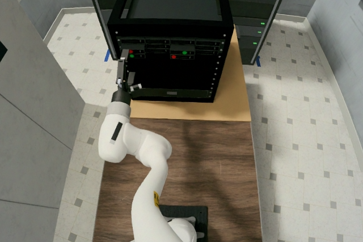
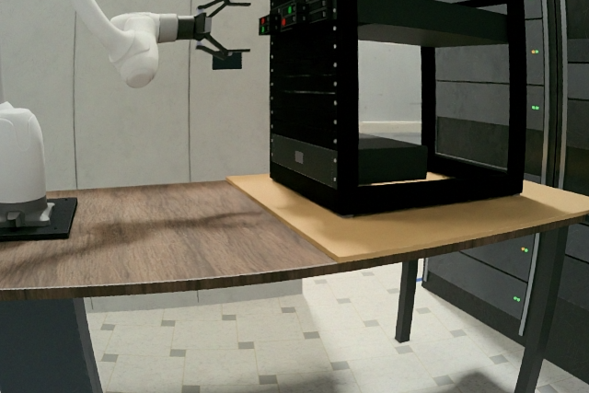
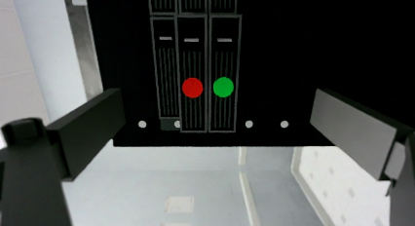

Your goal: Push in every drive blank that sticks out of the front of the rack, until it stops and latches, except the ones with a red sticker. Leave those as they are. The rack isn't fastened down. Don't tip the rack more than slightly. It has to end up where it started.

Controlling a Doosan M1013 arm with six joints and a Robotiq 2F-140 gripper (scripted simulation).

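The black rack [image 1: 169, 25] [image 2: 347, 94] [image 3: 341, 41] stands on a tan mat [image 1: 234, 101] [image 2: 428, 222]. In its top rows two pairs of drive blanks stick out. The left pair has a red-sticker blank [image 1: 131, 51] [image 2: 262, 20] [image 3: 192, 87] and a green-sticker blank [image 1: 131, 55] [image 2: 262, 28] [image 3: 223, 87]. The right pair has a green-sticker blank [image 1: 184, 52] [image 2: 289, 10] and a red-sticker blank [image 1: 173, 56] [image 2: 283, 21]. My gripper [image 1: 127, 64] [image 2: 240, 27] [image 3: 218, 105] is wide open and empty. It hovers a short way in front of the left pair, at their height, touching nothing.
The mat lies on a wooden table [image 1: 205, 160] [image 2: 166, 236] that also carries the arm's base [image 2: 18, 169]. Tall server cabinets [image 1: 257, 13] [image 2: 561, 94] stand behind the rack. A grey cabinet [image 1: 29, 101] stands to the left of the table.
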